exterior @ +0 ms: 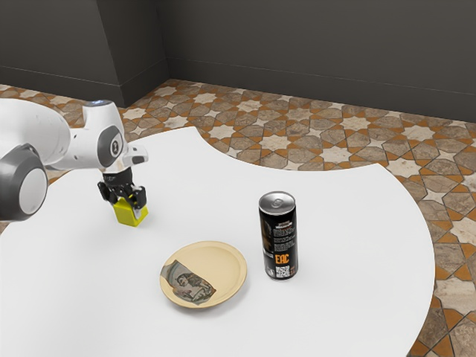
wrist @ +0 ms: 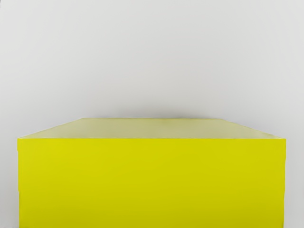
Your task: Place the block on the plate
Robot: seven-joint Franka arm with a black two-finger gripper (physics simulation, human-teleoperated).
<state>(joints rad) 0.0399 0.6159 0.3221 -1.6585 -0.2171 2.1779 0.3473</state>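
Though the claw point(exterior: 126, 206) is at the block point(exterior: 129, 217), its opening's unclear; I can't tell its grip.

A dark can point(exterior: 266, 230) on a white table point(exterior: 357, 216).
From where I stood, the can was upright, silver-topped, with orange "EAC" lettering above a square printed code; the table's edge bulged round in places and scooped inward at the far side, over a floor point(exterior: 297, 134) of brown, cream and orange star-patterned tiles that ran up to a dark grey wall point(exterior: 312, 44).
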